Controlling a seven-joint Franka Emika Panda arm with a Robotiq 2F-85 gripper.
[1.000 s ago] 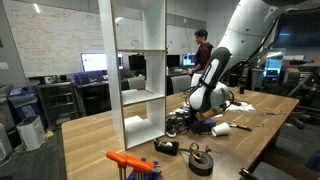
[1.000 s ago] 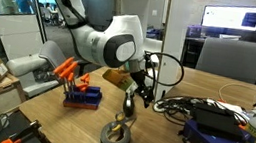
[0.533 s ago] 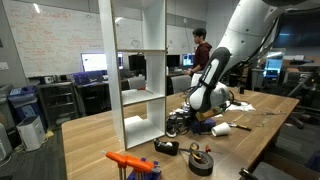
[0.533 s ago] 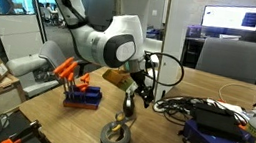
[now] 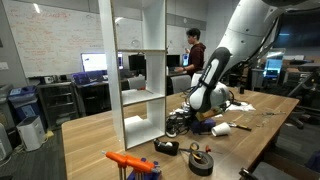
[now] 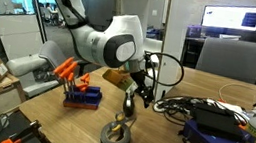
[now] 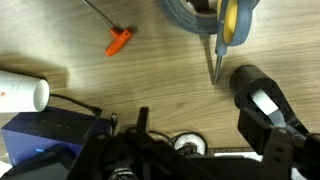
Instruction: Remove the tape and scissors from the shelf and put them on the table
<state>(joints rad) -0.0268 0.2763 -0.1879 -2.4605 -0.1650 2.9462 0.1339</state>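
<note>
A: Black tape (image 6: 116,137), where?
B: Lower centre, on the counter (image 6: 68,126). Scissors (image 6: 128,107) stand upright over its hole, off to one side of the tool (image 6: 135,93).
A: Tool gripping them?
B: No.

Your arm (image 5: 240,40) comes down from high on the right in an exterior view, bends at a bulky white joint (image 6: 113,45), and carries the pincer (image 6: 129,108) pointing straight down, low in the scene. Its jaws stand wide apart; the wrist view shows only dark, blurred parts of it.
</note>
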